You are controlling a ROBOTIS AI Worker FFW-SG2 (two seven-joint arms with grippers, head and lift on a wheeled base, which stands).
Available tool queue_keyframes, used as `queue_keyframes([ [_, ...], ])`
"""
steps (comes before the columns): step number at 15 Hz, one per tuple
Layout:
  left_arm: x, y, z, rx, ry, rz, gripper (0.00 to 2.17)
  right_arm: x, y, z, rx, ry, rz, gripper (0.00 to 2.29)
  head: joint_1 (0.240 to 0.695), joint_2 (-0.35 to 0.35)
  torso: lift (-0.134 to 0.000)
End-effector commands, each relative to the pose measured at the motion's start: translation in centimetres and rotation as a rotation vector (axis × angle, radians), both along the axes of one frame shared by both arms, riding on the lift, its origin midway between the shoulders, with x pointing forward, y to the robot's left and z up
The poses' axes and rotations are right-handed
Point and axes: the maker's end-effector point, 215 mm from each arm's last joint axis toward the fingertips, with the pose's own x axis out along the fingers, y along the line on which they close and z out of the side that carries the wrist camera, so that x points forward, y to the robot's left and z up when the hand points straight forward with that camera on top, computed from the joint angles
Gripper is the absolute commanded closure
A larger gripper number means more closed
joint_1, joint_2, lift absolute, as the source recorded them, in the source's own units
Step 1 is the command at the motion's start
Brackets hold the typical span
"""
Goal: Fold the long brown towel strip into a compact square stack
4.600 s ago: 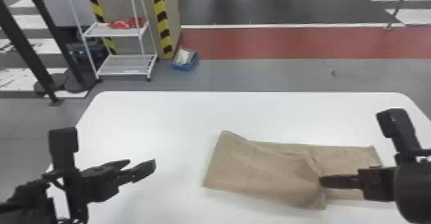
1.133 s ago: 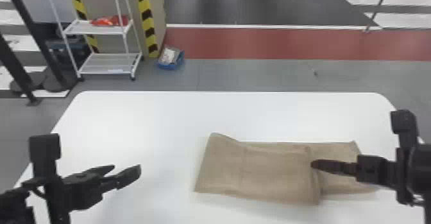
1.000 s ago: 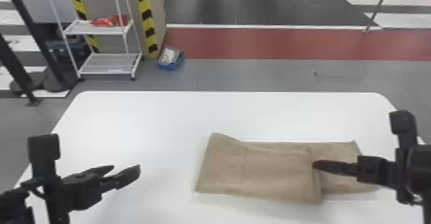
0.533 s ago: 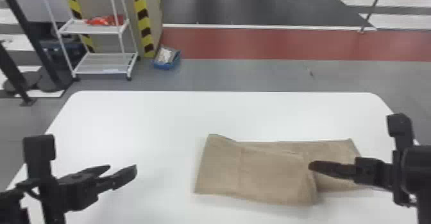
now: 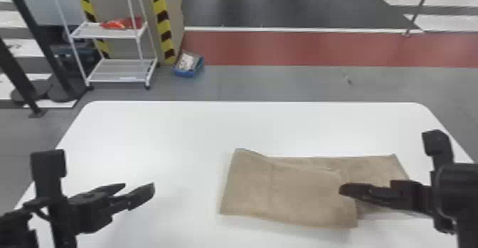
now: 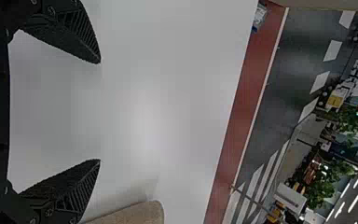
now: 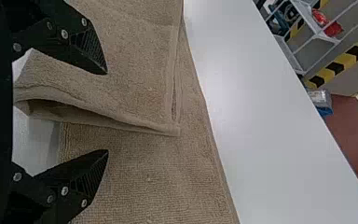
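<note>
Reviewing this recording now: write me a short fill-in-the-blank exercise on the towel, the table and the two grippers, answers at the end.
The towel rests on a table whose top is ____. Its lower layer sticks out from under the folded-over part toward the robot's ____. The gripper farther from the towel is the robot's ____ one. The other gripper is not shut but ____.

Missing words: white; right; left; open.

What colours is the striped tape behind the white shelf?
Yellow and black diagonal stripes on the tape; best in the right wrist view.
</note>
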Motion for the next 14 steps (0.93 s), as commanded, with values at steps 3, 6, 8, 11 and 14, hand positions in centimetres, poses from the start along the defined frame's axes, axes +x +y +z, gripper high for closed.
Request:
queue_keyframes([
  [3,-0.15,0.35,-0.11,0.003,0.003,0.005,0.14,0.12,0.89,0.01,0.002,0.001,0.019,0.59,0.695,0.013,-0.124],
  [6,-0.18,0.25,-0.18,0.002,0.003,0.002,0.14,0.06,1.21,-0.19,0.002,0.006,0.024,0.77,0.695,0.020,-0.124],
  [8,-0.21,0.33,-0.25,0.002,0.004,0.004,0.14,0.06,1.14,-0.17,0.004,0.005,0.021,0.77,0.695,0.024,-0.124],
  [11,-0.25,0.36,-0.30,0.003,0.004,0.002,0.14,0.04,1.25,-0.20,0.001,0.007,0.024,0.76,0.695,0.024,-0.124],
  [14,-0.40,0.77,-0.29,-0.002,0.004,0.007,0.14,0.16,0.64,0.13,-0.007,0.014,0.002,0.57,0.695,0.025,-0.124],
])
